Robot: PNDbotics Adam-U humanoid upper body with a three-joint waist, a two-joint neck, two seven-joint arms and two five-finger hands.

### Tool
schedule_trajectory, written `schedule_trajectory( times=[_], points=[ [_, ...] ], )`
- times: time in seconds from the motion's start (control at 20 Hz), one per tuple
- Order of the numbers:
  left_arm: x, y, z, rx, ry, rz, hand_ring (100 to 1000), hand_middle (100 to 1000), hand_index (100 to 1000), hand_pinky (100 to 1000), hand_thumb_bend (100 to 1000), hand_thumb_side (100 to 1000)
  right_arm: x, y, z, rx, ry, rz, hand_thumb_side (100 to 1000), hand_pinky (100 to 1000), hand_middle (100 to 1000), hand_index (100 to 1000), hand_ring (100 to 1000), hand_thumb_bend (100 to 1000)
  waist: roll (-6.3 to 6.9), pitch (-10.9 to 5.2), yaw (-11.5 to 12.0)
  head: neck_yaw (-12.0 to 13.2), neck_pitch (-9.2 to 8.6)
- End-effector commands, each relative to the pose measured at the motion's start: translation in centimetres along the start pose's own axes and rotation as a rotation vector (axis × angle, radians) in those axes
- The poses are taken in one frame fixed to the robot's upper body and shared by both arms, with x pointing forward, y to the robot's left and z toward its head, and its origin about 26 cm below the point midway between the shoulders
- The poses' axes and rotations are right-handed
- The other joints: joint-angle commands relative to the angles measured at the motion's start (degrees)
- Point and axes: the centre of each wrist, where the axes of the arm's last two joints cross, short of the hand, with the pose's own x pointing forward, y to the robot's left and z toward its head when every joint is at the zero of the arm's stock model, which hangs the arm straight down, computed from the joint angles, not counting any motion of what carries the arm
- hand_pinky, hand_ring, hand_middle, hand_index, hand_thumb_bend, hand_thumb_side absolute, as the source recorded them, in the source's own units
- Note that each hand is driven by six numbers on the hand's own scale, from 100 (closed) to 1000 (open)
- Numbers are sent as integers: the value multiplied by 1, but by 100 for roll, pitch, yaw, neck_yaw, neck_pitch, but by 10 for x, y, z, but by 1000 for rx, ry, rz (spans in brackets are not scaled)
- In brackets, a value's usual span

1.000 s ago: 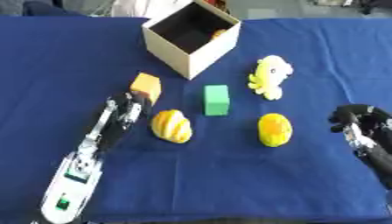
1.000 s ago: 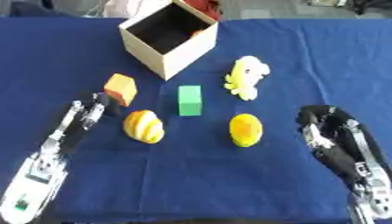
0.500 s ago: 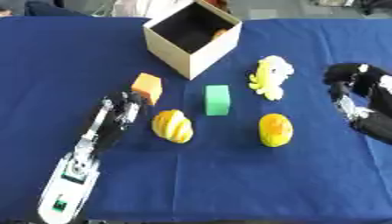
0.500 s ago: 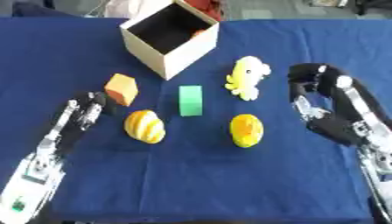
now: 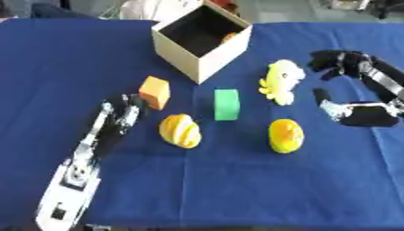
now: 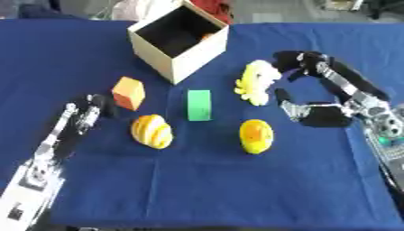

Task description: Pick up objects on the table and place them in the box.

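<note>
Since a second ago the right hand (image 6: pixel 315 97) has travelled from the lower right of the frame up to the right of centre, just beside the pale yellow soft toy (image 6: pixel 254 82). Its fingers (image 6: pixel 296 58) and thumb are spread wide in an arc facing the toy, holding nothing. Left of the toy lies a green block (image 5: pixel 227 104); below them sit a yellow-orange fruit (image 5: pixel 286 135) and a striped yellow croissant (image 5: pixel 180 130), with an orange cube (image 5: pixel 154 92) further left. An open cardboard box (image 5: pixel 202 42) stands at upper centre on the blue tabletop (image 5: pixel 236 189). Resting at lower left is the left hand (image 5: pixel 120 118), fingers curled, beside the cube.
</note>
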Motion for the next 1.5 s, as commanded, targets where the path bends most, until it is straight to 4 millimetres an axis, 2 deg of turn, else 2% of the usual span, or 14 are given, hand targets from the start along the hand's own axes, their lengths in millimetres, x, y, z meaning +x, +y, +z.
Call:
schedule_trajectory(
  times=[0.05,0.35,0.65,0.9,1.25,1.5],
  points=[
    [7,5,-2,3,-33,-6,571,512,643,662,100,777,-7,-9,-1,103,34,111,223,777,840,969,846,100,-83,-176,14,-13,28],
    [6,4,-1,-4,-29,-4,572,513,646,663,100,781,-23,-5,-2,250,80,208,266,799,857,980,857,100,-107,-186,47,-3,28],
    [5,4,-1,-7,-28,-3,572,513,646,663,100,782,-37,1,4,363,127,227,473,812,866,980,866,100,-120,-195,66,11,28],
    [5,4,-1,-11,-27,-3,573,513,647,664,100,784,-42,2,5,446,143,258,586,820,870,980,869,100,-124,-198,77,15,28],
    [5,4,-1,-13,-28,-3,573,514,648,664,100,784,-43,5,-2,542,131,311,681,832,867,979,874,100,-121,-198,95,11,28],
    [5,5,-1,-15,-29,-4,573,514,648,664,100,783,-36,5,-11,598,101,408,649,849,859,980,870,100,-121,-202,99,3,28]
  ],
)
